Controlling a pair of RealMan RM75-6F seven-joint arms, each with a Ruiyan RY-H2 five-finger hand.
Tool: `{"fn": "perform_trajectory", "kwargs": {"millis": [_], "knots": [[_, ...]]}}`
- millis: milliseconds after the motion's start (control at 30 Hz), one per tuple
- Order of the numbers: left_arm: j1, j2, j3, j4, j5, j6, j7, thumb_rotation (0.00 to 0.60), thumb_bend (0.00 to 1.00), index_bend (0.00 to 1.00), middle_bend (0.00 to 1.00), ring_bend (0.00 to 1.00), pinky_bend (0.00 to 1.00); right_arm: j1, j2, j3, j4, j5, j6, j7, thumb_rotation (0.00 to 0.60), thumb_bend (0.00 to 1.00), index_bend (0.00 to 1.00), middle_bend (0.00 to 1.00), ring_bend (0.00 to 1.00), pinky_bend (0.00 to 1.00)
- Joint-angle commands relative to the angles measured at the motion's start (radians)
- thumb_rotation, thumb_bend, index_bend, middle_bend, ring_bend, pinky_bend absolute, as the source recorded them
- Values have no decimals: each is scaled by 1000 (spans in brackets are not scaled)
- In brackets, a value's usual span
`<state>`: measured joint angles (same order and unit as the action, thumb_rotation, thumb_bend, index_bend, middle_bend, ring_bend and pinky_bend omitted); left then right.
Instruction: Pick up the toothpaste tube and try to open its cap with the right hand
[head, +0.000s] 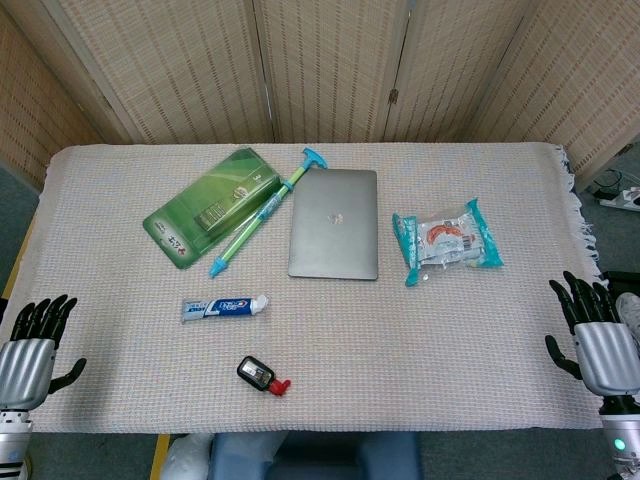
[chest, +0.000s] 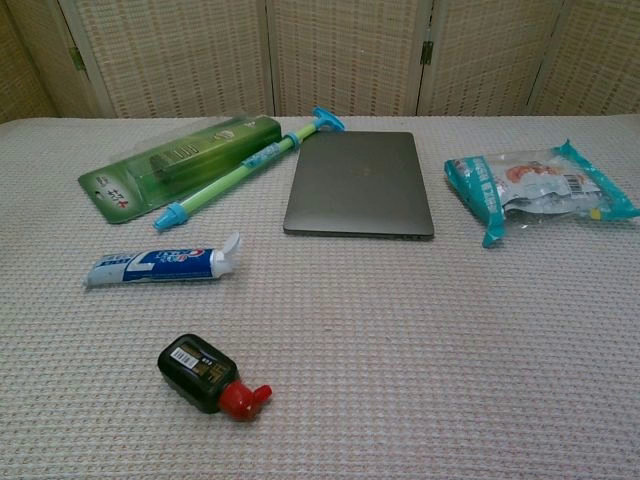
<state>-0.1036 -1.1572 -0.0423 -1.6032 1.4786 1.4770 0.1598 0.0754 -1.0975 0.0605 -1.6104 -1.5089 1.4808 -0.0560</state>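
Woven beige cloth covers the counter across the head view, with rattan screen panels along the top of the frame. The toothpaste tube lies flat at lower left of centre, its white cap pointing toward the right of the frame; nothing touches it. Just below it, a small black bottle with a red cap lies on its side. A green blister pack sits at upper left, and a green-and-blue long-handled tool lies diagonally beside it. A grey closed laptop occupies the centre. A teal-edged snack packet lies to its right. The left robot hand sits at the lower left edge, fingers apart, holding nothing, well apart from the tube. The right robot hand sits at the lower right edge, fingers spread and empty, also well apart from the tube.

Chest view: neither robot hand appears. The toothpaste tube lies at centre left, cap toward the right of the frame. The black bottle is near it in the lower left. The blister pack and tool fill the upper left, the laptop the upper centre, the snack packet the upper right. All rest on the counter.
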Motion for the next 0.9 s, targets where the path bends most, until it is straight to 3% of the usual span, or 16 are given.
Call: {"fn": "perform_trajectory", "kwargs": {"millis": [33,533,733,900], "knots": [[2,-12,-2,13,14,13,-6,600,323,81,86,59,1,-1,1,0,-1,-2,2,8,600,450,0,0,0,0],[-31,-12,-14,2,45,-1,-9,600,323,90,86,70,3,-20,-3,7,13,0,41,30,600,450,0,0,0,0],[-114,-11,-59,-9,58,-69,-48,600,323,105,88,83,5,-28,-3,19,14,9,63,17,600,451,0,0,0,0],[-210,-61,-94,20,60,-161,-54,600,323,114,107,97,9,-35,-5,22,17,13,75,20,600,450,0,0,0,0]]}}
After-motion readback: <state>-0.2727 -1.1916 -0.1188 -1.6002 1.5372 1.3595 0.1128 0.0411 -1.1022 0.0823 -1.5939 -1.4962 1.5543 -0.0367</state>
